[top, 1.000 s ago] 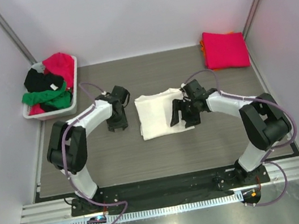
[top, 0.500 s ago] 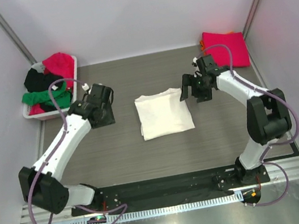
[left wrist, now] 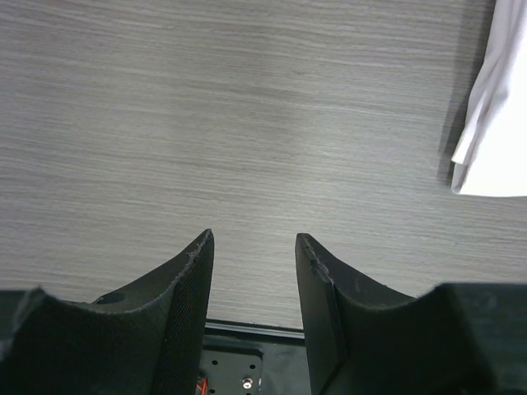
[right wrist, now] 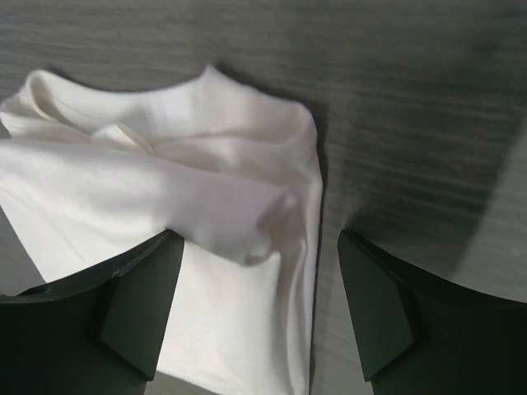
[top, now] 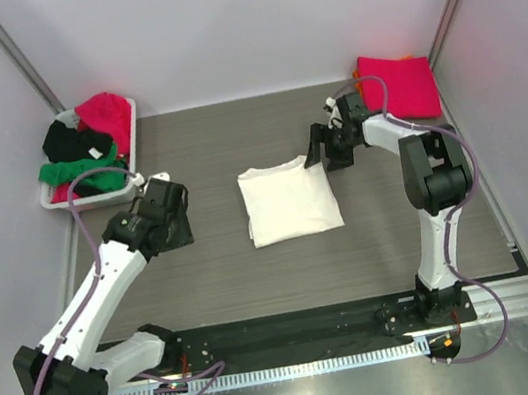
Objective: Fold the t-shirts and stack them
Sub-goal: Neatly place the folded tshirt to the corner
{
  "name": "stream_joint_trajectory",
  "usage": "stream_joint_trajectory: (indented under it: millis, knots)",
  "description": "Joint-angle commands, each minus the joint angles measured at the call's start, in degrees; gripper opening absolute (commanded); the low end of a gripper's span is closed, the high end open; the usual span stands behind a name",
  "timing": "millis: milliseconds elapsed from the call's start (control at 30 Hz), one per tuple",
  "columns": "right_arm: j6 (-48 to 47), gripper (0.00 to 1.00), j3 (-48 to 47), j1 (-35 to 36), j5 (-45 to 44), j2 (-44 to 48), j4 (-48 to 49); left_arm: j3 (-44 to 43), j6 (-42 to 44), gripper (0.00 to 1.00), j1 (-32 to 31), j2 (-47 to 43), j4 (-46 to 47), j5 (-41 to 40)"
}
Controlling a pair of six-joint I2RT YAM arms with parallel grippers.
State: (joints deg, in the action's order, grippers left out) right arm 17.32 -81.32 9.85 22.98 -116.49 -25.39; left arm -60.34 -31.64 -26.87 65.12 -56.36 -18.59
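A cream-white t-shirt (top: 288,200) lies folded flat on the middle of the table. My right gripper (top: 325,150) hovers open right at its back right corner. In the right wrist view the t-shirt's (right wrist: 165,189) folded corner shows below the wide-apart jaws of that gripper (right wrist: 259,240), and nothing is gripped. My left gripper (top: 171,235) is well left of the shirt, open and empty. Its own view shows the gripper (left wrist: 253,239) over bare table, with the shirt's edge (left wrist: 494,107) at the right. A folded magenta-pink t-shirt (top: 397,86) lies at the back right over an orange one (top: 358,80).
A white slotted basket (top: 90,198) at the back left holds black (top: 62,140), green (top: 77,170) and red (top: 108,112) shirts in a loose heap. Walls close in the table on the left, back and right. The arms' base plate (left wrist: 239,362) runs along the near edge.
My right gripper has moved back along the white shirt's right edge to its back right corner. My left arm has swung away from the shirt, to the left and nearer the front.
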Motion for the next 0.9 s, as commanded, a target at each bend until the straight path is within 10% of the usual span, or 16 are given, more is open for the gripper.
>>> stream_joint_trajectory:
  millis: [0,533,867]
  knots:
    - [0.1,0.81,-2.2,-0.3,1.2,-5.1,4.6,2.1,-0.9,0.46,-0.1,-3.6,1.7,-1.7]
    - [5.2,0.01,6.5,-0.4,11.5,-6.0,18.4,5.1,-1.0,0.45,-0.1,-9.2,3.2,-3.3]
    - [-0.6,0.01,-1.4,-1.3,2.4,3.1,6.3,6.6,-0.9,0.45,-0.1,-16.3,4.2,-2.5]
